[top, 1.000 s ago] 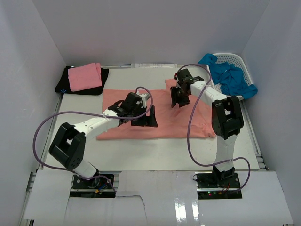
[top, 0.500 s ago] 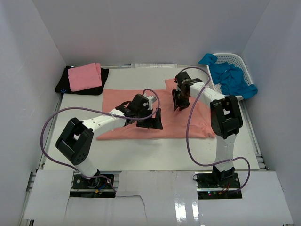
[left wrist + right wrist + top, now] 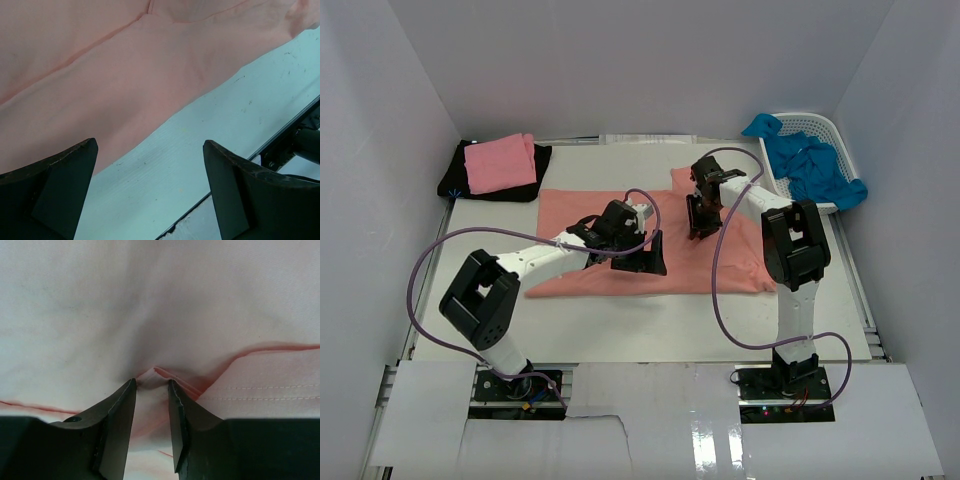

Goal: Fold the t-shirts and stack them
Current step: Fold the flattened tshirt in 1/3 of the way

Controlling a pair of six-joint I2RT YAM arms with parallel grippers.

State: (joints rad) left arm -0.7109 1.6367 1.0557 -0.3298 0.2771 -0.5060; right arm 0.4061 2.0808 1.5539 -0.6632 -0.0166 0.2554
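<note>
Salmon-coral t-shirt (image 3: 565, 212) lying beneath both tools, a thin ridge between the right gripper's closing jaws (perhaps one layer). Risks slipping out on a quick lift. Left gripper (image 3: 150, 145) empty, jaws spread wide, over its edge.

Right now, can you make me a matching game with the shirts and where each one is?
Things:
1 salmon t-shirt
2 pink t-shirt
3 blue t-shirts
4 black t-shirt

Places:
A in the white basket
B under the pink one
C spread out in the middle
D folded on top of the black one

Pairs: 1-C, 2-D, 3-A, 4-B
</note>
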